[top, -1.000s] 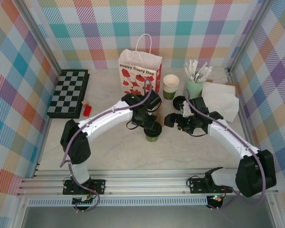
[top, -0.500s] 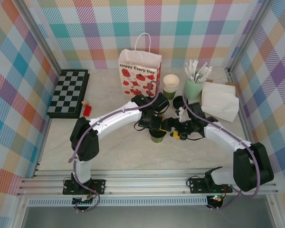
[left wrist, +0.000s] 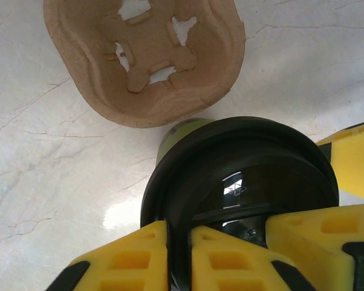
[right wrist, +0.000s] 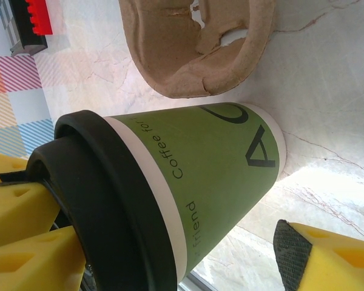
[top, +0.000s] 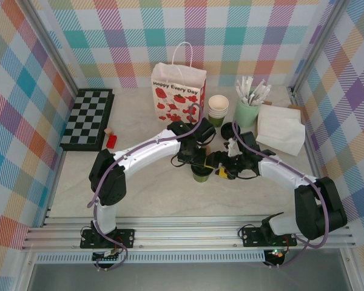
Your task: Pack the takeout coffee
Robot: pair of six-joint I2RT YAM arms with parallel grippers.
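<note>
Pale marble-patterned table [top: 151, 200], seen from above, carries a black-and-grey chequered game board [top: 88, 118] at 10 o'clock of centre, a white paper carrier bag printed with red strawberries [top: 177, 91] at 12 o'clock, and a stack of white paper napkins [top: 282, 127] at 2 o'clock. A brown moulded-pulp cup carrier [left wrist: 142, 60] lies just beside the takeout coffee [top: 200, 174], at 11 o'clock of it in the left wrist view. The coffee is a green paper cup with a round black plastic lid and stands upright near the table's centre. The left gripper [left wrist: 179, 242] reaches down over it, jaws narrow and resting on top of the lid. The right gripper [top: 223, 171], at 3 o'clock of the cup, stands wide. Its one visible black-padded fingertip [right wrist: 291, 248] is clear of the cup wall.
</note>
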